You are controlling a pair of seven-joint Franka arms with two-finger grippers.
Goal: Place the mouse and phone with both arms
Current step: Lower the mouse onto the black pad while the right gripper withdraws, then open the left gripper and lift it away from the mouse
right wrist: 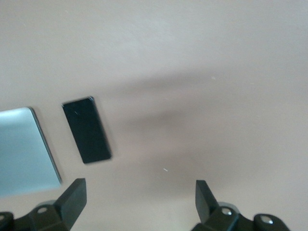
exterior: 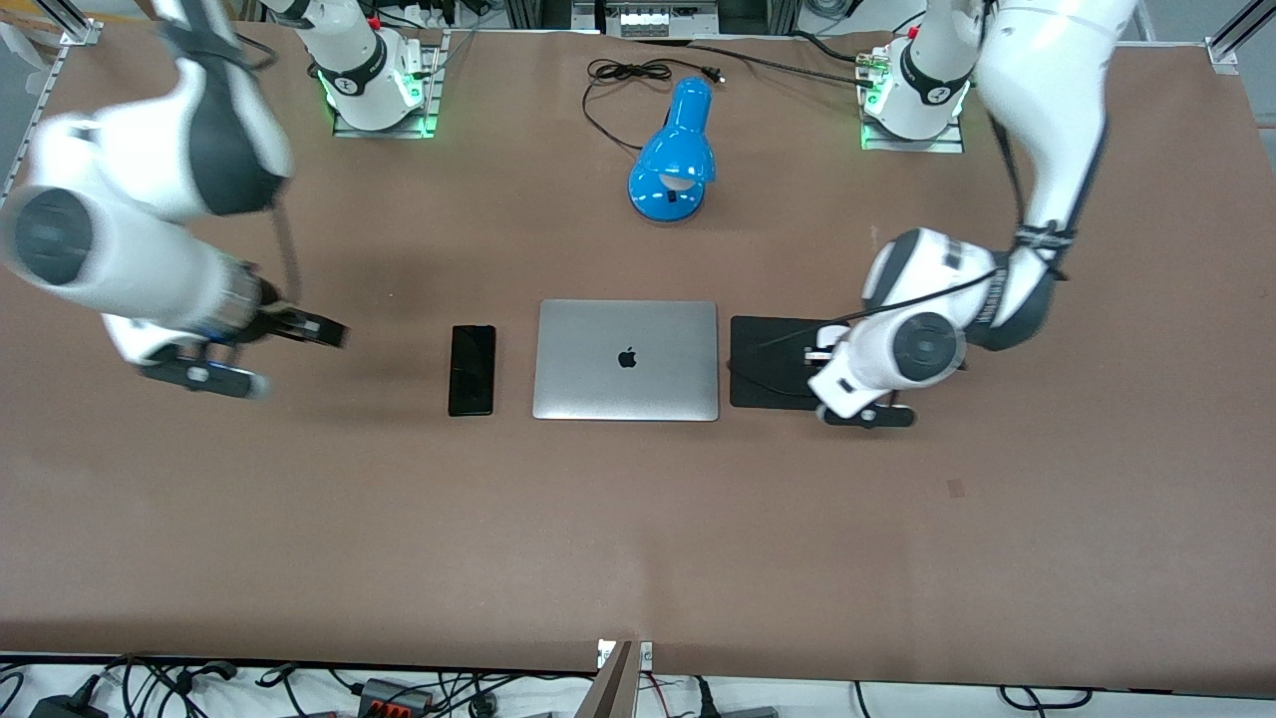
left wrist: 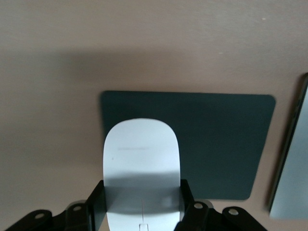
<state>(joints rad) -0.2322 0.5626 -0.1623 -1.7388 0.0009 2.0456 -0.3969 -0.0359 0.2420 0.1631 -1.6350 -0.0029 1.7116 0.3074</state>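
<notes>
Silver laptop (exterior: 625, 360) bears Apple logo; one phone (exterior: 472, 369) beside it. Left gripper (left wrist: 143, 204) pinches one mouse (left wrist: 142, 163) over mouse pad (left wrist: 221, 139); right gripper (right wrist: 139, 197) spread above bare table (exterior: 638, 538).

Even overhead light falls on the matte brown tabletop (exterior: 638, 519), with soft shadows. The right arm's white jointed links (exterior: 130, 249) smear with motion blur. A grey shadow band crosses the glossy white oval mouse (left wrist: 142, 166) between the fingers (left wrist: 96, 204). The slim black rectangular phone (right wrist: 86, 129) looks slightly soft, with a diffuse shadow streak beside it.
</notes>
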